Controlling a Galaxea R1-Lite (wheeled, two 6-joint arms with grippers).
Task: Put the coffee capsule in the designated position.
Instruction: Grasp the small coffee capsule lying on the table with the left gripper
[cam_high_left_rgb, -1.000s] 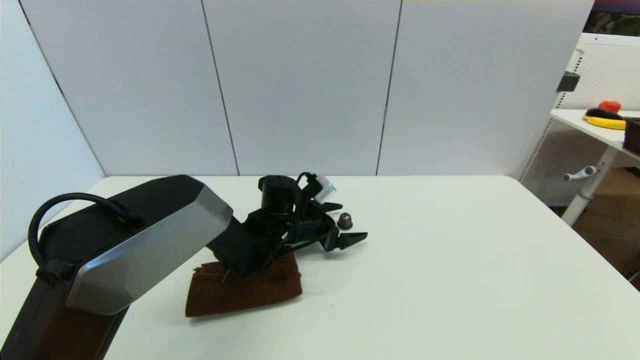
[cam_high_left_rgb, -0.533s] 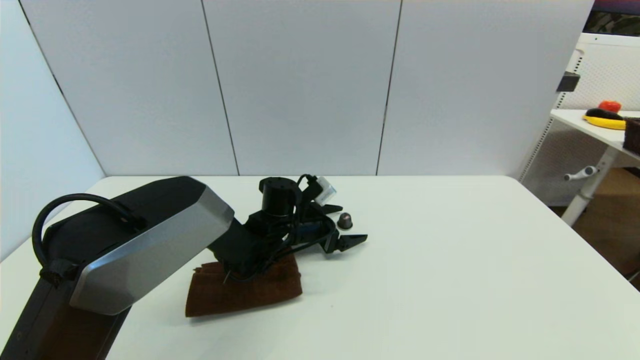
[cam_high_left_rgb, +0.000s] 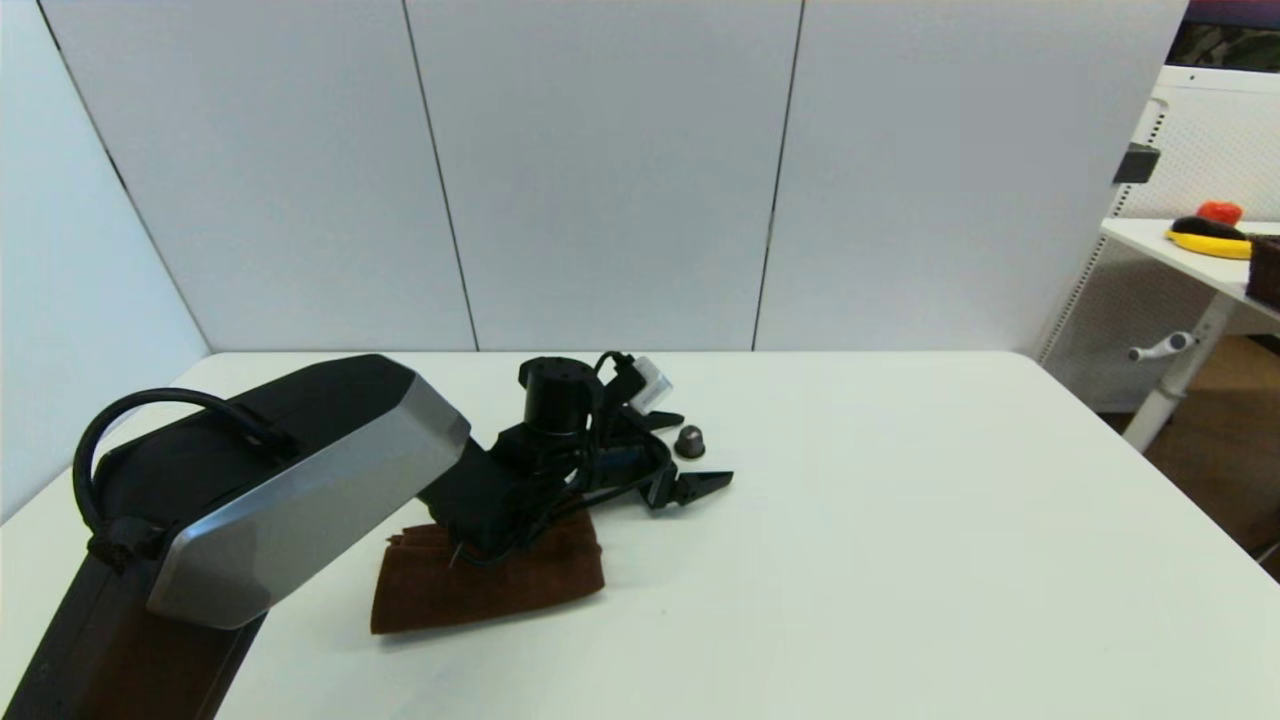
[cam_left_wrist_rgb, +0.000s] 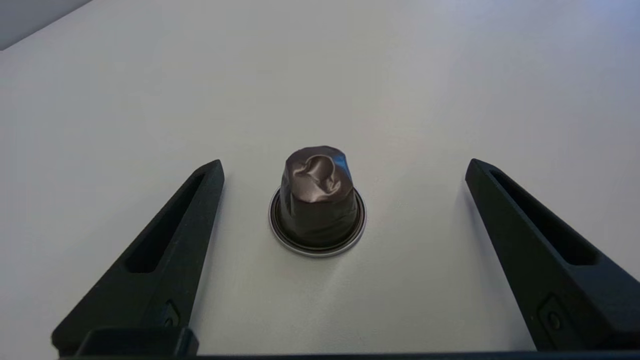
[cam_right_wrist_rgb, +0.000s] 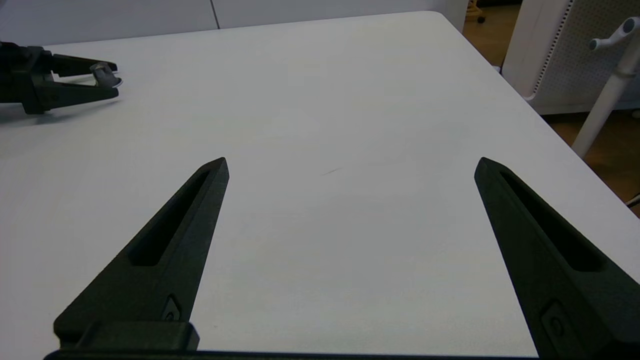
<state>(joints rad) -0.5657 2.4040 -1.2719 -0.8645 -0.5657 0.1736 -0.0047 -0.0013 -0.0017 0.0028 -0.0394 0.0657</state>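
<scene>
Coffee capsule (cam_left_wrist_rgb: 317, 202) is sitting rim-down on the white table (cam_high_left_rgb: 900, 520), dome up, and the top looks a bit dented. It's standing upright on bare tabletop, nothing touching it. In the wrist shot it's sitting pretty much dead centre between the two black fingers (cam_left_wrist_rgb: 165, 240) of the left gripper (cam_high_left_rgb: 690, 452), with clear white table showing on both sides, so those fingers are spread wide and not pinching anything.

From the head camera the left arm is reaching out low across the table, and the capsule (cam_high_left_rgb: 690, 441) is sitting right in the mouth of that gripper. Just behind the wrist, nearer the robot, a brown towel (cam_high_left_rgb: 490, 585) is lying flat, and the arm is hanging over part of it. The capsule is off the towel.

The right gripper (cam_right_wrist_rgb: 350, 165) is hanging out well away on the other side, fingers also spread wide, nothing between them, just looking across the table at the left one. Seems parked to me.

So my read: either it's lining up for the grab or it's just let go, and honestly I can't tell which, since there's no mark on the table showing the target spot. If it's the grab, the next bit is closing gently on the capsule's sides above the rim. It's small, slick and already crumpled, so squeezing too hard or off-centre could pop it sideways or tip it.
</scene>
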